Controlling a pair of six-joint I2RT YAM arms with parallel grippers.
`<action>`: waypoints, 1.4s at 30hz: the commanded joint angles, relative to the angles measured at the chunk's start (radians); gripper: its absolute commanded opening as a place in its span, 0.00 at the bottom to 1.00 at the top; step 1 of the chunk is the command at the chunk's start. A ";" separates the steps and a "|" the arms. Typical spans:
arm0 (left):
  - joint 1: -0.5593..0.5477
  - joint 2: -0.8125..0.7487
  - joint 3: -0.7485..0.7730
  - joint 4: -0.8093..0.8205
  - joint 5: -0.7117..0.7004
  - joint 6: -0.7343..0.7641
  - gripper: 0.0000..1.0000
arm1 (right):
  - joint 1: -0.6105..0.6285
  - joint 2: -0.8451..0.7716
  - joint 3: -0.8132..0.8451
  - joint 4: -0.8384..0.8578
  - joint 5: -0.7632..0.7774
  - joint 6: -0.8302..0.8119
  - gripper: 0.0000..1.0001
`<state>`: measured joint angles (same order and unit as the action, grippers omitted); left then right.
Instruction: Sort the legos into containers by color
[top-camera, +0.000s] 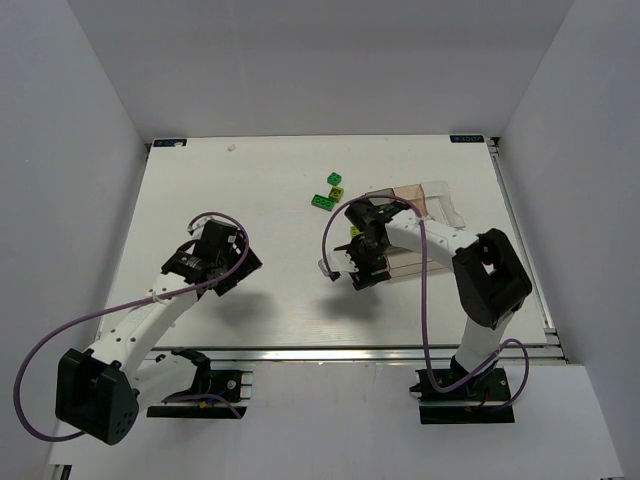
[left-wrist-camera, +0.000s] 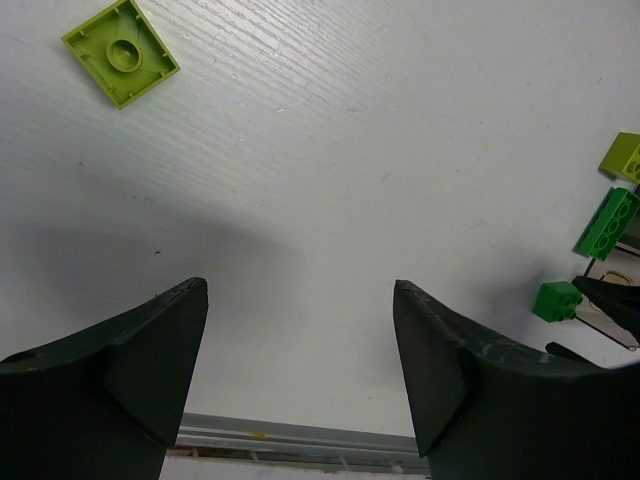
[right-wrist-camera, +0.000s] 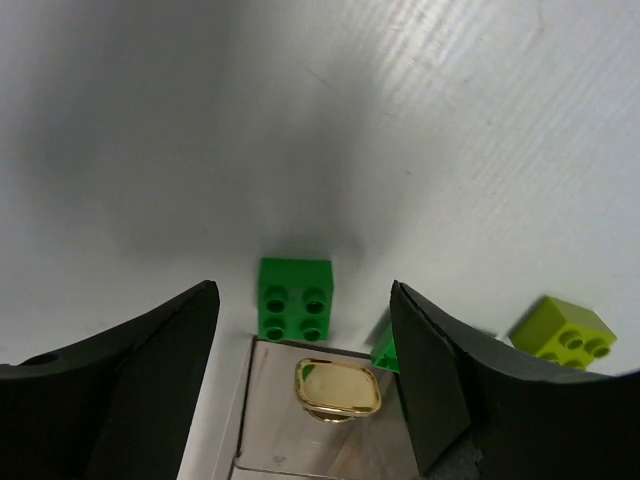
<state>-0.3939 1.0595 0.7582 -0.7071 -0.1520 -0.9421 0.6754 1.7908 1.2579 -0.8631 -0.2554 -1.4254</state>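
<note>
Fingers (right-wrist-camera: 120, 390) of the right gripper (right-wrist-camera: 303, 292) stand spread, grasping nothing. A green lego (right-wrist-camera: 295, 297) lies on the table (right-wrist-camera: 150, 120) just ahead between their tips, just beside the clear container (right-wrist-camera: 270, 430) beneath them, whose gold latch (right-wrist-camera: 337, 388) shows. The left gripper (left-wrist-camera: 300, 292) is likewise released and empty, with a yellow-green plate (left-wrist-camera: 120, 52) well ahead to its left.
</note>
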 joint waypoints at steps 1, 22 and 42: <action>0.001 -0.015 -0.002 -0.008 -0.029 0.008 0.84 | 0.004 -0.002 -0.023 0.102 0.067 0.059 0.75; 0.001 -0.067 -0.010 -0.049 -0.044 -0.012 0.85 | 0.012 0.070 0.020 -0.006 0.052 0.059 0.19; 0.001 -0.013 -0.002 -0.078 -0.103 -0.054 0.91 | -0.568 -0.082 0.273 0.176 -0.142 1.168 0.00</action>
<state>-0.3939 1.0397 0.7578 -0.7773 -0.2218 -0.9798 0.1841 1.7618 1.5368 -0.7574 -0.4515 -0.4286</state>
